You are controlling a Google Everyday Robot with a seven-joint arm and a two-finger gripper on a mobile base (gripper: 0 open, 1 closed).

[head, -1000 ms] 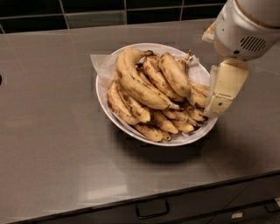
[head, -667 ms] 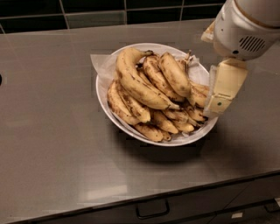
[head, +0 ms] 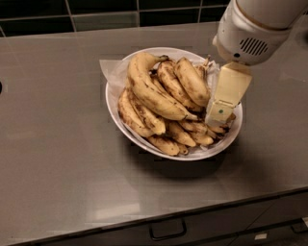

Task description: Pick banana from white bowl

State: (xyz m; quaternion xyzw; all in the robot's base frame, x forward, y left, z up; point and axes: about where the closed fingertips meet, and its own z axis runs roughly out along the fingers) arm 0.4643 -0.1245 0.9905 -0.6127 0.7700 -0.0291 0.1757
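Observation:
The white bowl, lined with white paper, stands in the middle of the grey counter and holds a pile of several bananas. The banana, thick, fairly straight and freckled, lies on top at the right of the pile, next to a slimmer brown-mottled one and a long curved one. My gripper hangs down from the white wrist over the bowl's right side. Its cream tip is right beside the banana's near end, just above the lower bananas. It holds nothing that I can see.
The grey counter runs all around the bowl. A dark tiled wall stands at the back. The counter's front edge has drawers with dark handles below it. A small dark object shows at the left edge.
My gripper and wrist have moved left, from beside the bowl's right rim to over its right side, closer to the banana. The bananas and bowl have not moved.

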